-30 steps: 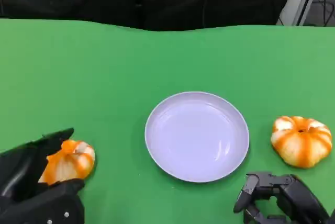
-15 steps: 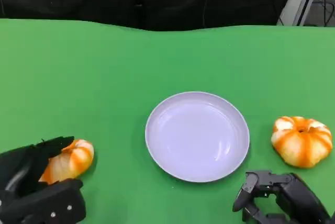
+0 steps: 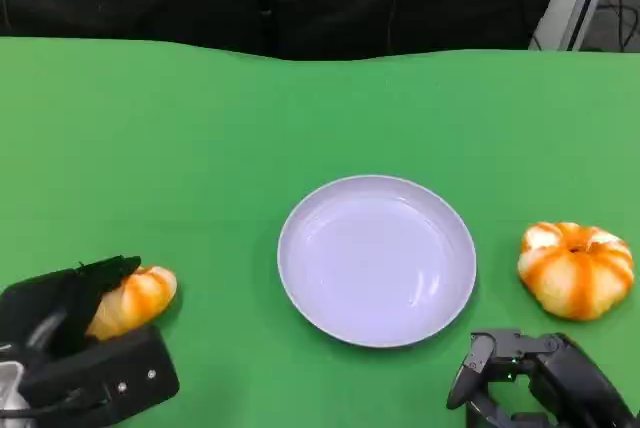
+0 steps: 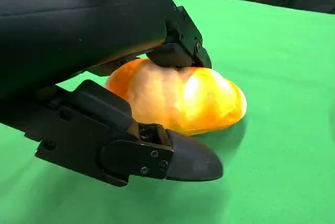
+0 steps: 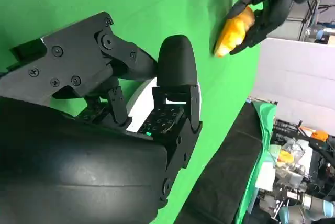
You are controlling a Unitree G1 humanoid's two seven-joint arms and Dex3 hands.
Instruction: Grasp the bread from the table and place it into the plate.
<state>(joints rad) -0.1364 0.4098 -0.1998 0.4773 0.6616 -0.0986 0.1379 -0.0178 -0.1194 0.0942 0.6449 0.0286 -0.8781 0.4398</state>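
Bread (image 3: pixel 135 298) lies on the green table (image 3: pixel 200 148) well to the left of the plate (image 3: pixel 376 260), between the left hand's open fingers. In the left wrist view one finger (image 4: pixel 178 51) presses on top of the loaf and another (image 4: pixel 178 158) reaches alongside just below it, but the hand has yet to close around it. To do this step well, I judge the hand should close firmly before lifting, since the loaf looks soft and rounded and could roll out, then carry it rightward and set it down inside the plate's rim. The bread is an oval bun, glossy orange with paler streaks. The plate is pale lilac, shallow and round. Right of the plate sits a second bun (image 3: pixel 576 268), orange-and-white and ridged. Just below it the right hand (image 3: pixel 520 373) holds nothing, fingers curled inward.
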